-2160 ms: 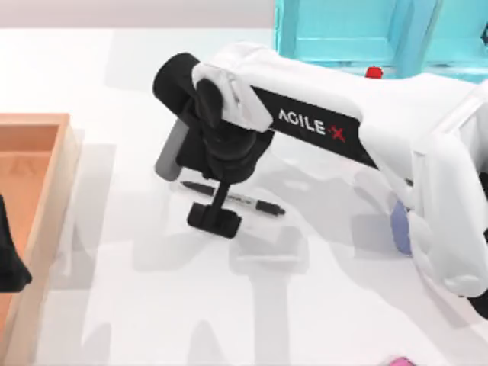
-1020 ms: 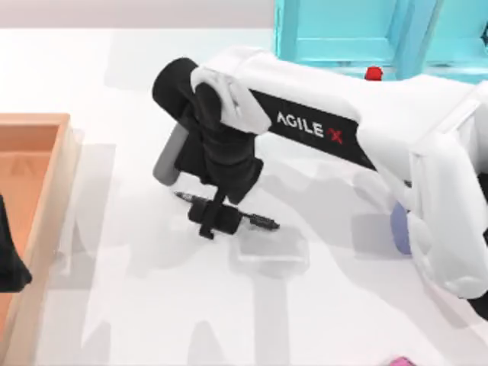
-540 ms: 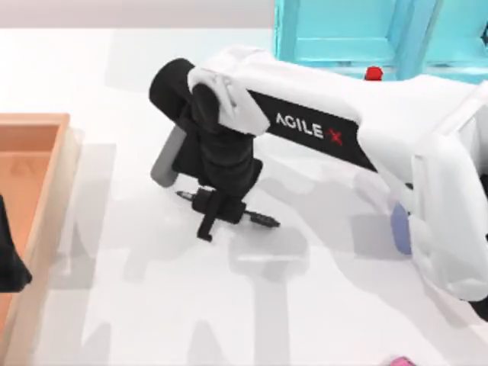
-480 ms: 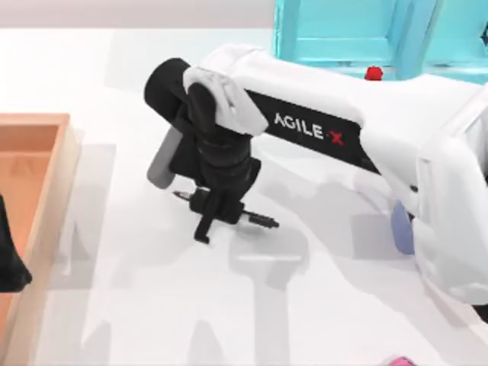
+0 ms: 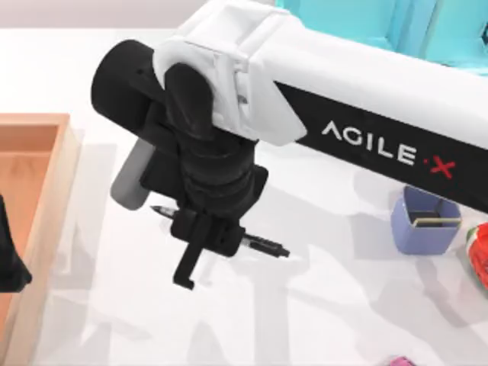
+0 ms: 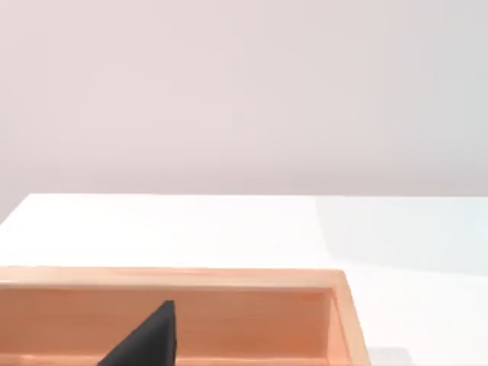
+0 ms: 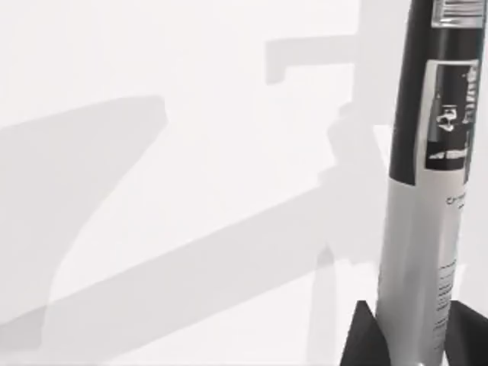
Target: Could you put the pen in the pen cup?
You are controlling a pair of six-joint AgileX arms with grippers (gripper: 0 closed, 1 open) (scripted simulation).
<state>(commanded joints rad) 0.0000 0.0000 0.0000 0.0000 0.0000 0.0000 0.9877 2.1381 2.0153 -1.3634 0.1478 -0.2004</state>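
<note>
AgileX right gripper [image 5: 204, 242] clamps the pen [image 5: 263, 245] above the white table [image 5: 320, 305].

From overhead, the right arm [image 5: 366, 99] reaches in from the table's right side, its two fingers closed across the middle of the pen — the black tip pokes out on the left of the jaws, the cap end on the right, and the pen lies roughly level. In the right wrist view the labelled white-and-black barrel [image 7: 427, 183] runs out from between the dark fingertips [image 7: 366, 339], its shadow on the tabletop beneath. The pen cup [image 5: 424, 220] stands well apart, near the table's right edge, just beside a red object [image 5: 479, 252]. At the left edge sits a wooden tray [image 5: 53, 164] — the left gripper [image 5: 9, 255] is parked over it, fingers impossible to read.
</note>
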